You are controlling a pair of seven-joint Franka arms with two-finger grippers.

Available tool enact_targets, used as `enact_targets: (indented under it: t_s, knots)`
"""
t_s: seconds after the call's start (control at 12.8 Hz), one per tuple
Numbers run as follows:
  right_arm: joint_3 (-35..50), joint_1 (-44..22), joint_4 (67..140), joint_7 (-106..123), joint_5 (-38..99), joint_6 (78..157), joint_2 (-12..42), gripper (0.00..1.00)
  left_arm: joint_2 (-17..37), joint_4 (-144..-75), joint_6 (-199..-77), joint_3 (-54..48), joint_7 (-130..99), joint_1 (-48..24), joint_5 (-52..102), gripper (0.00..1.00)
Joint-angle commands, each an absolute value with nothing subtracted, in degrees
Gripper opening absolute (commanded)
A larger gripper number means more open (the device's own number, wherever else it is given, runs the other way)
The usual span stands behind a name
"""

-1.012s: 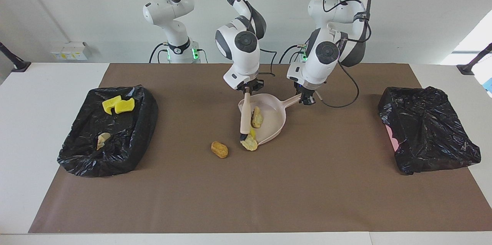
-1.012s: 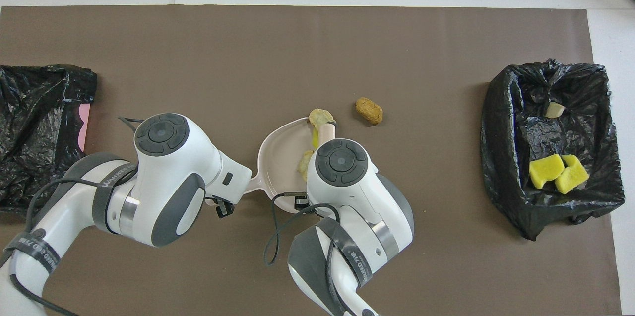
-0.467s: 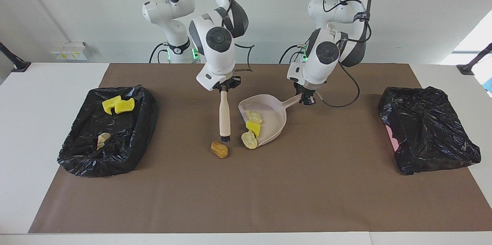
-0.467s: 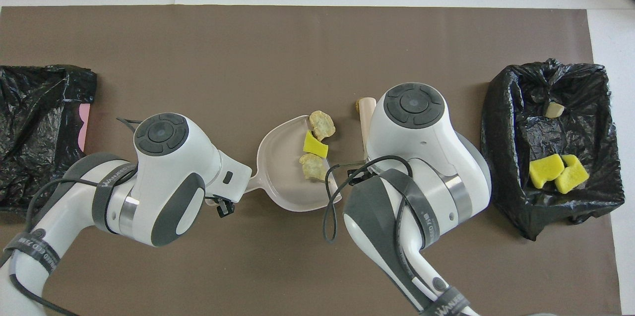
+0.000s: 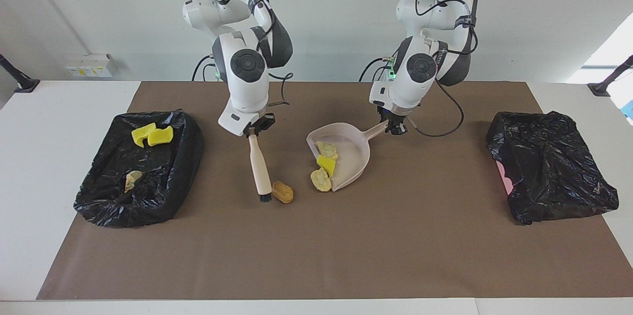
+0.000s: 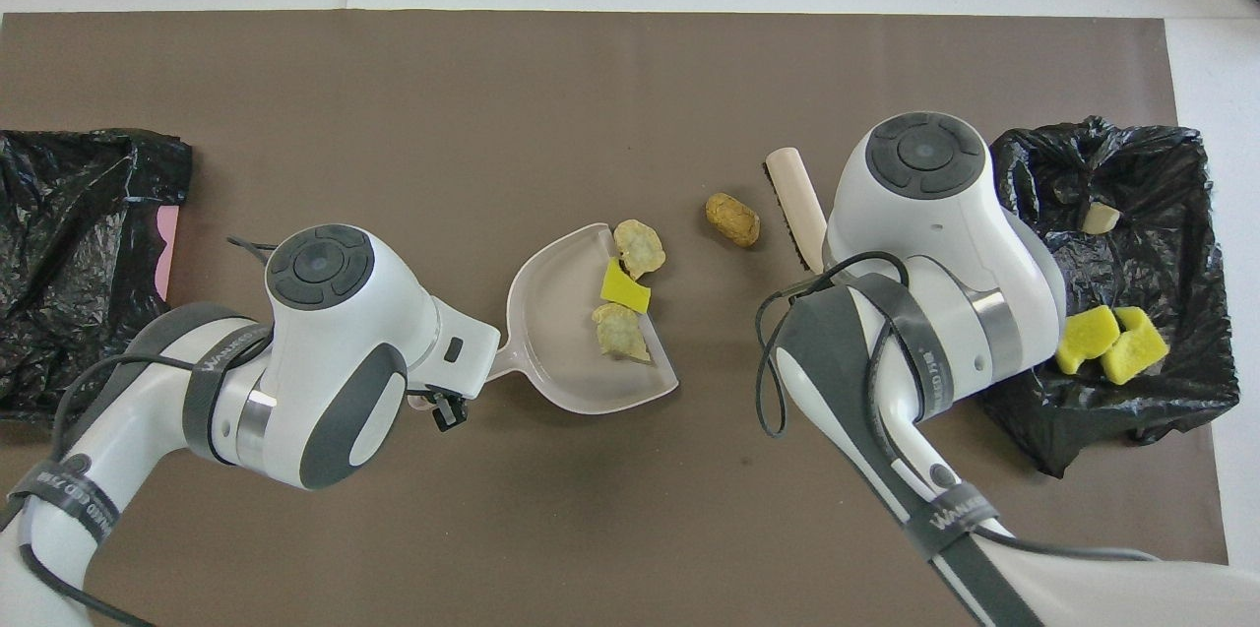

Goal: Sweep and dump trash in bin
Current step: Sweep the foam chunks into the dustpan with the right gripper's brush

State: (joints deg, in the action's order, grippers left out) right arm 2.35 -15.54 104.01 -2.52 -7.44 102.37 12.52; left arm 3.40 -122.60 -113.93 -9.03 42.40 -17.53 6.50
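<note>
My right gripper (image 5: 252, 130) is shut on the handle of a pale brush (image 5: 259, 169). The brush slants down, and its dark bristles (image 5: 265, 198) are low at the mat beside an orange-brown trash scrap (image 5: 282, 192) (image 6: 732, 219), toward the right arm's end of the table. My left gripper (image 5: 395, 128) is shut on the handle of the pale pink dustpan (image 5: 352, 157) (image 6: 561, 361), which rests on the mat. A pale scrap (image 5: 326, 148) and a bright yellow scrap (image 5: 326, 164) lie in the pan. Another pale scrap (image 5: 321, 180) sits at its lip.
A black-lined bin (image 5: 163, 176) (image 6: 1162, 164) at the right arm's end of the table holds two yellow scraps (image 5: 153, 134) and a pale one (image 5: 132, 179). A second black bag with pink showing (image 5: 549, 166) lies at the left arm's end. A brown mat (image 5: 395, 246) covers the table.
My right arm lifted the brush off the dustpan's mouth and carried it over the orange-brown scrap, toward the right arm's end of the table. The dustpan and left gripper stayed still.
</note>
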Motion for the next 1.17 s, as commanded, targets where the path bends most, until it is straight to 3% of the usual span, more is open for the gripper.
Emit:
enact_targets:
  t_s: [0.0, 0.23, 0.7, 1.09]
  knots:
    - [3.25, -15.55, 99.87, 1.39, -11.16, 103.97, 17.99, 0.0, 1.49, -124.98, -115.58, -8.61, 40.26, -17.67, 6.94, 0.0]
    - [3.78, -19.23, 99.49, 1.49, -10.02, 105.2, 19.34, 0.0, 1.23, -125.42, -115.66, -8.61, 39.46, -17.75, 6.94, 0.0]
    - [4.22, -24.78, 105.37, 1.93, 5.76, 112.67, 16.79, 0.0, 1.14, -125.59, -115.75, -8.61, 39.46, -17.67, 6.86, 0.0]
    - [4.22, -26.19, 105.12, 1.23, 16.7, 110.4, 15.74, 0.0, 1.23, -125.6, -116.01, -8.61, 38.24, -17.67, 6.94, 0.0]
